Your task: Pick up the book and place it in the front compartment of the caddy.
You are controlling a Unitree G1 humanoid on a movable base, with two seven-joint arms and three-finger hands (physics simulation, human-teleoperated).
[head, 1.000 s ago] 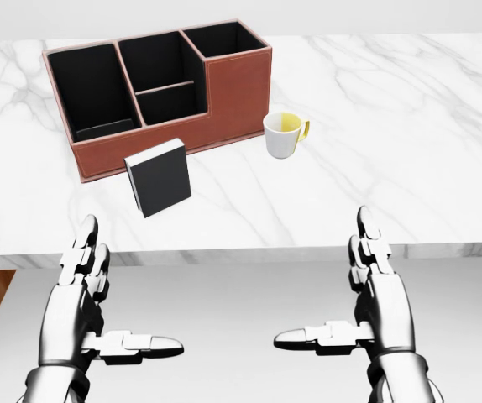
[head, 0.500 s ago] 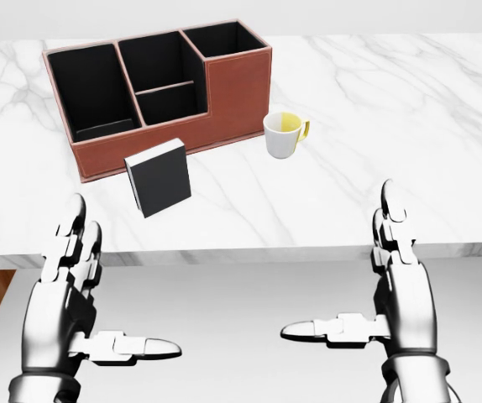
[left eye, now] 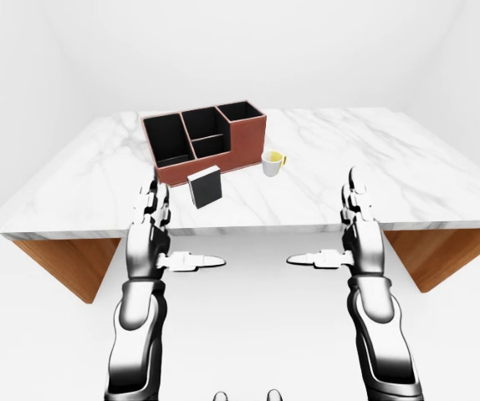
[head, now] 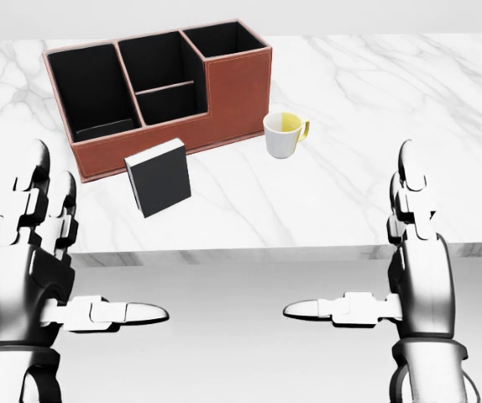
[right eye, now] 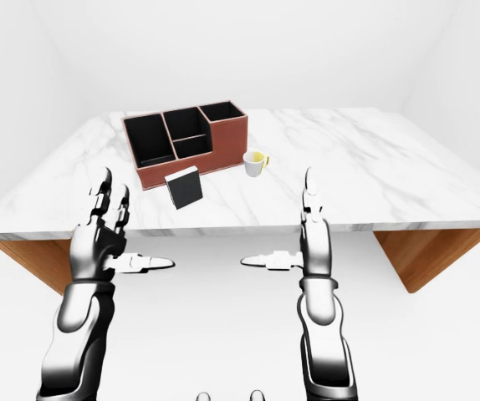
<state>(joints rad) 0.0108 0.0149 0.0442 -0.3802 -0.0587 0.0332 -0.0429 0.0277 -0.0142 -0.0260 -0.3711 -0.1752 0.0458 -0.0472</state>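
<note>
I have both hands raised at the near edge of the white marble counter, neither one touching anything. My left hand is at the left of the head view with its fingers spread and pointing up and its thumb stretched toward the middle; my right hand mirrors it at the right, fingers apart and upright, thumb pointing left. Both are empty. The book, dark-covered with a pale edge of pages along its top, stands upright on the counter, slightly turned, just on the near side of the caddy and close to it, though I cannot tell from here whether they touch. It sits between my two hands in the view but farther off, nearer my left one. The caddy is a reddish-brown box with black insides, set at an angle at the far left of the counter; I can see a tall compartment at its left, a divided middle part, and another compartment at its far right. A white mug with a yellow inside and yellow handle stands just to the right of the caddy's near corner, apart from the book. In the eye views the counter shows wooden sides beneath the marble top.
</note>
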